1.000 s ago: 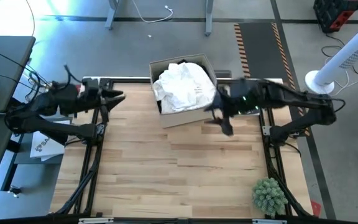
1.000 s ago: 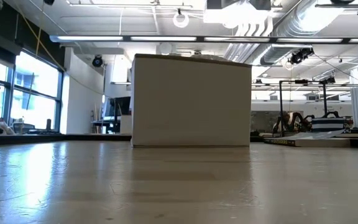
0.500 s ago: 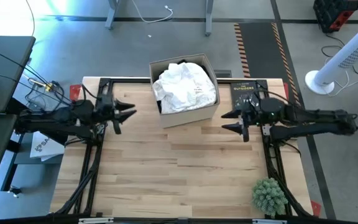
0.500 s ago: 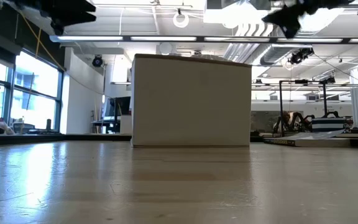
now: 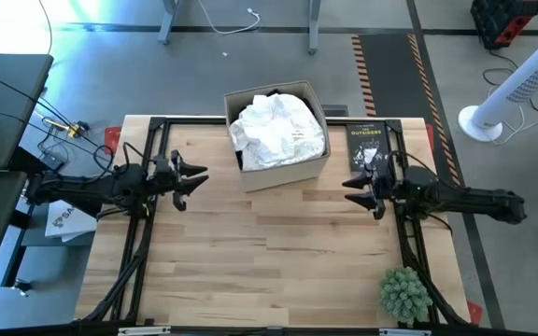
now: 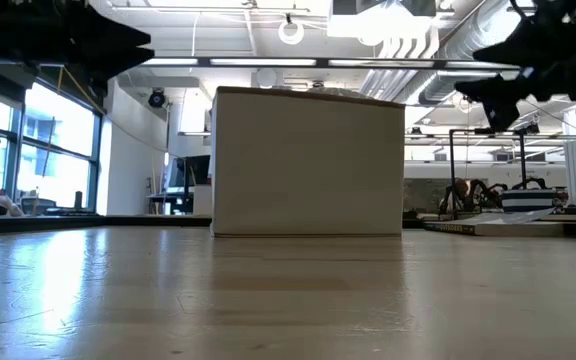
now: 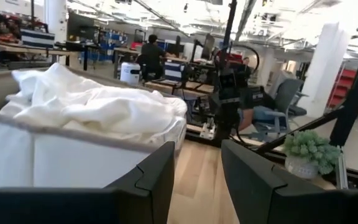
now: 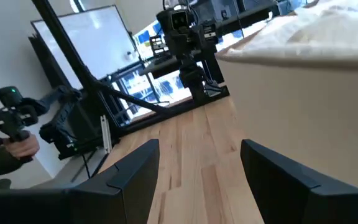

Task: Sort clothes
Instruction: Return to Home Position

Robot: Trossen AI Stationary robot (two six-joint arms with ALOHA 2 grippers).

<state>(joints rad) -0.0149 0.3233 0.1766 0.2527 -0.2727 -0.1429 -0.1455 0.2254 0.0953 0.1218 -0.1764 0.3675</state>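
High view puts the white clothes (image 5: 278, 131) heaped in the cardboard box (image 5: 286, 174) at the far middle of the table (image 5: 269, 266). The left gripper (image 5: 198, 179) sits near the box's left side and the right gripper (image 5: 355, 191) near its right, each pointing inward at it. Both wrist views show the fingers spread with nothing between them. The box looks about equally near to either arm, and with no garment on the boards, each arm likely only needs to draw outward, clear of the box walls.

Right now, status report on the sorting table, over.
Left tool open, empty, left of the box. Right tool open, empty, right of it. White clothes heaped in the box. Book and plant on the right side, neither blocking.
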